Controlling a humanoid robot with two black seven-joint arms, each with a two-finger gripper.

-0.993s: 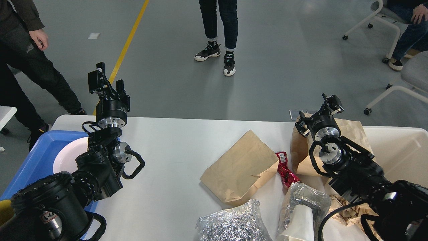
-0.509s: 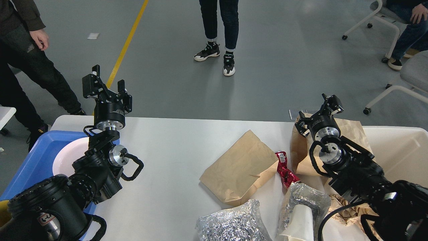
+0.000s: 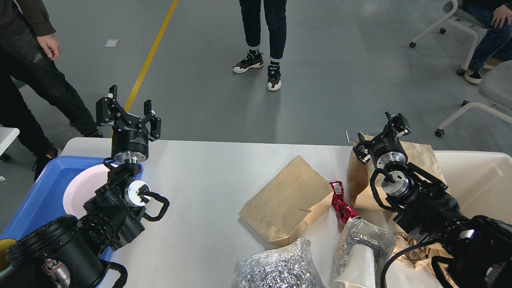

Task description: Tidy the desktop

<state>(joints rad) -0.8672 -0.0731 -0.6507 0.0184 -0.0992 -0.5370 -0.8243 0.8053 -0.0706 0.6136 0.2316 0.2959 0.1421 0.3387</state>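
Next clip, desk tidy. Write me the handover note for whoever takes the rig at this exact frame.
Left hand: open, empty, raised over the desktop's far left edge, above the blue tray holding a white plate.
Right hand: seen end-on against a brown bag; open or shut unclear.
Still on the desktop: a flat paper bag, a red wrapper, two foil wads, crumpled paper under the right arm. Cream bin at right.
Done: nothing evident beyond the plate in the tray.
Left: clear all the litter.
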